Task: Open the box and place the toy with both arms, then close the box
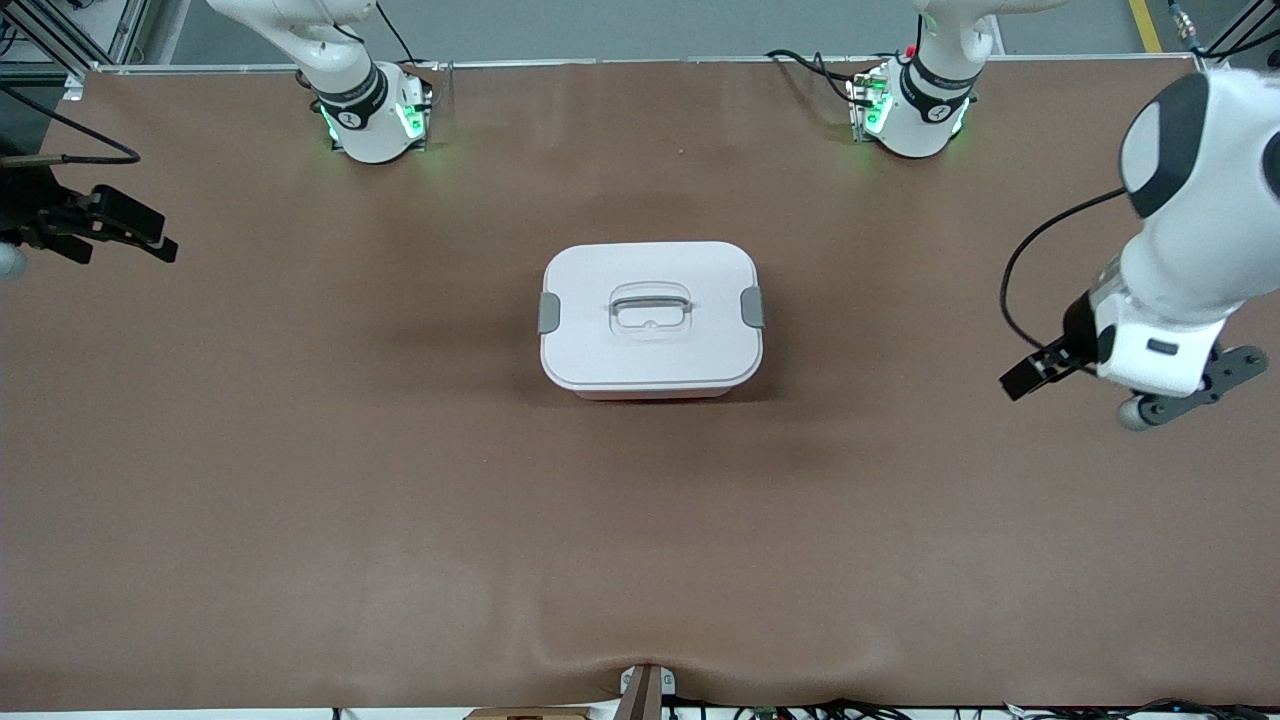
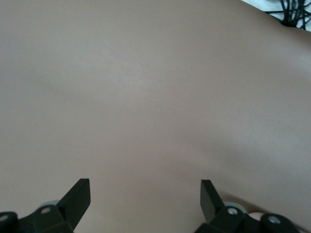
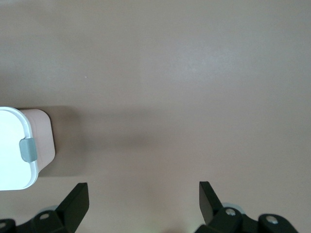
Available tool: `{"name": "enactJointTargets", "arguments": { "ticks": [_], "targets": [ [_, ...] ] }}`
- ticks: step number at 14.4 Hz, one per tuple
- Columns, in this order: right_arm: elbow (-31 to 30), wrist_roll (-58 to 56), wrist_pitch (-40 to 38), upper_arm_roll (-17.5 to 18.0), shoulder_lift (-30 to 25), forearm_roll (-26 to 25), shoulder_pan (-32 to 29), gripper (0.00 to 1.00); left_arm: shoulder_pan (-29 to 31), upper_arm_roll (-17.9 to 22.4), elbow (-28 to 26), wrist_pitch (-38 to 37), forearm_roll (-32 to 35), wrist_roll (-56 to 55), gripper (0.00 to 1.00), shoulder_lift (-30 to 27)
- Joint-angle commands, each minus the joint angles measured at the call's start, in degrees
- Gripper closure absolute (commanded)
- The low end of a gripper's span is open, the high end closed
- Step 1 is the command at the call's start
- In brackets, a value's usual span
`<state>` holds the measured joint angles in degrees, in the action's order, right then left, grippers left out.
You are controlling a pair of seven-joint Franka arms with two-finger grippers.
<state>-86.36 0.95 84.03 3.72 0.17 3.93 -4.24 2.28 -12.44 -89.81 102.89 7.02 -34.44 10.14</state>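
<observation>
Sitting mid-frame, closed box (image 1: pixel 650 318), long axis toward each arm; left gripper (image 1: pixel 1030 375) and right gripper (image 1: pixel 130 232) flank it, jaws open; toy apparently unseen.

Box (image 1: pixel 650 318), lid shut, sole obstacle mid-worktop (image 1: pixel 300 480). Bare surface under left pincer (image 1: pixel 1025 378) and right pincer (image 1: pixel 150 240), both spread, well apart from box.

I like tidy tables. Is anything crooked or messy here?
Nothing looks messy. The box sits straight mid-table, its lid on. The left gripper and right gripper hang open over bare table at its ends. No toy shows.
</observation>
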Motion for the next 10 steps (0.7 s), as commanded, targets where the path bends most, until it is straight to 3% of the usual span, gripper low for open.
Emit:
{"name": "enactJointTargets", "arguments": {
  "ticks": [1, 6, 10],
  "targets": [
    [-1.53, -1.12, 0.69, 0.06, -1.31, -0.15, -0.15, 0.00, -0.61, 3.19, -1.07, -2.94, -3.75, 6.21, 0.00, -5.21],
    [-1.53, -1.30, 0.69, 0.06, -1.31, -1.03, -0.06, 0.00, -1.75, 8.65, -0.81, -11.73, -6.41, 16.06, 0.00, -11.18],
    [-0.65, -1.30, 0.08, 0.42, -1.13, -1.46, 0.02, 0.00, -2.11, 9.18, -0.90, -16.49, -6.32, 21.95, 0.00, -15.32]
  ]
}}
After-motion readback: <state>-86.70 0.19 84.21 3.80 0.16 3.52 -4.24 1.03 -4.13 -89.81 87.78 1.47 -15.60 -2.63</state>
